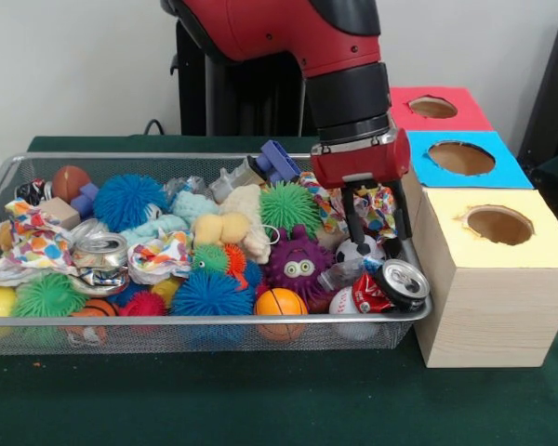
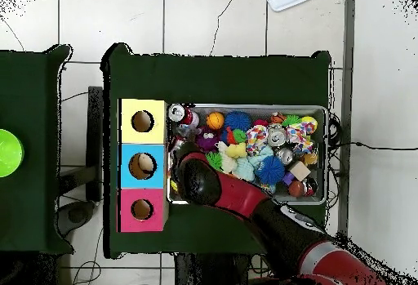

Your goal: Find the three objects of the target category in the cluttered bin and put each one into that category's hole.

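Observation:
The silver wire mesh bin (image 1: pixel 205 321) is full of toys; it also shows in the overhead view (image 2: pixel 245 108). My gripper (image 1: pixel 378 238) hangs over the bin's right end, fingers apart and pointing down, holding nothing. A polka-dot paper wad (image 1: pixel 379 206) lies behind the fingers. A wrinkly see-through bottle (image 1: pixel 339 273) lies just below and left of the fingertips, next to a purple furry toy (image 1: pixel 298 267). Another see-through piece (image 1: pixel 183 188) lies further left. The red-topped hole (image 1: pixel 432 107) is farthest back in the row of boxes; it also shows in the overhead view (image 2: pixel 142 209). There the arm (image 2: pixel 212 185) hides the gripper.
The blue-topped hole (image 1: pixel 460 158) and the yellow-topped hole (image 1: pixel 498 225) sit in front of the red one, right of the bin. Drink cans (image 1: pixel 402 283) (image 1: pixel 102 251), spiky balls (image 1: pixel 209 293), an orange ball (image 1: pixel 281 302) and paper wads crowd the bin.

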`<action>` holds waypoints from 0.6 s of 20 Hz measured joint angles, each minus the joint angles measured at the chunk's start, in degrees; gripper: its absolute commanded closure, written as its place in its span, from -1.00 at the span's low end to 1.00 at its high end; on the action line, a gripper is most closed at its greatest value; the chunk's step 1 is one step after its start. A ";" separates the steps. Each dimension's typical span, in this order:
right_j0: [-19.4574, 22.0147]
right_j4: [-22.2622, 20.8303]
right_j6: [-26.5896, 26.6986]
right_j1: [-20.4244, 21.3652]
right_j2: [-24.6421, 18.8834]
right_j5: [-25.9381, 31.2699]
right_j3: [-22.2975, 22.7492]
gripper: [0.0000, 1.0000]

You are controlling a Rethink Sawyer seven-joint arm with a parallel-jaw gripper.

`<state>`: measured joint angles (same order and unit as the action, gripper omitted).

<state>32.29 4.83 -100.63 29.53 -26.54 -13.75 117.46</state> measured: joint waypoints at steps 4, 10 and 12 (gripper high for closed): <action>0.62 0.01 0.00 -1.07 -0.07 0.00 -0.53 -1.00; -0.21 0.86 0.00 -2.35 0.74 0.00 -1.45 -1.00; -1.42 2.28 0.00 -2.60 1.92 -0.01 -1.55 -1.00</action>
<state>30.87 7.11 -100.63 26.94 -24.61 -13.76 115.92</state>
